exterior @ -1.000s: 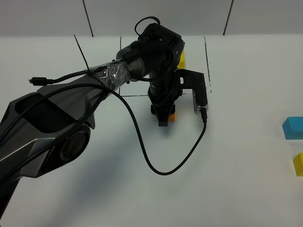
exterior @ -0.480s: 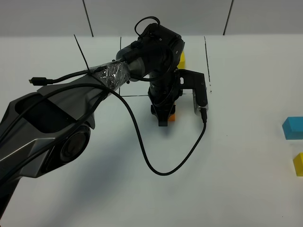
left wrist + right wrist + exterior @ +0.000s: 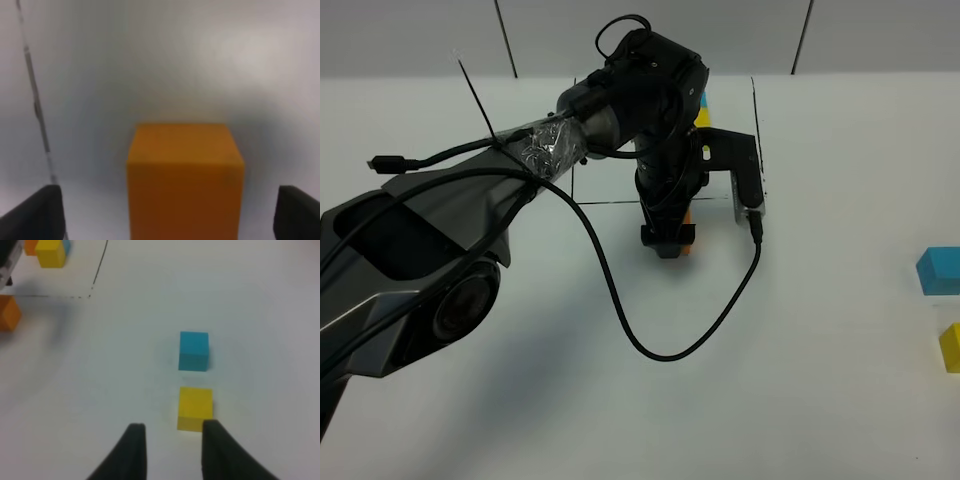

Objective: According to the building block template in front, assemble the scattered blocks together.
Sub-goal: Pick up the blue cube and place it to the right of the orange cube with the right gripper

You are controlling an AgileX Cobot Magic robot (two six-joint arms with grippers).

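Now the left hand [image 3: 666, 238] is spread wide, orange block [image 3: 184, 175] free between its fingers [image 3: 35, 215], template [image 3: 702, 115] at twelve o'clock; blue block [image 3: 938, 271] and yellow block [image 3: 950, 348] wait at three o'clock.

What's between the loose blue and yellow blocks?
Nothing, just a bare strip of table between the blue block and yellow block; clearest in the right wrist view.

White matte table [image 3: 840, 400], thin black lines on its far middle part, with soft grey shadow patches across its near-left part. At its far edge is a grey panelled wall [image 3: 890, 35] with two slanted dark seams [image 3: 803, 35], one left and one right. The same white surface fills both wrist views.
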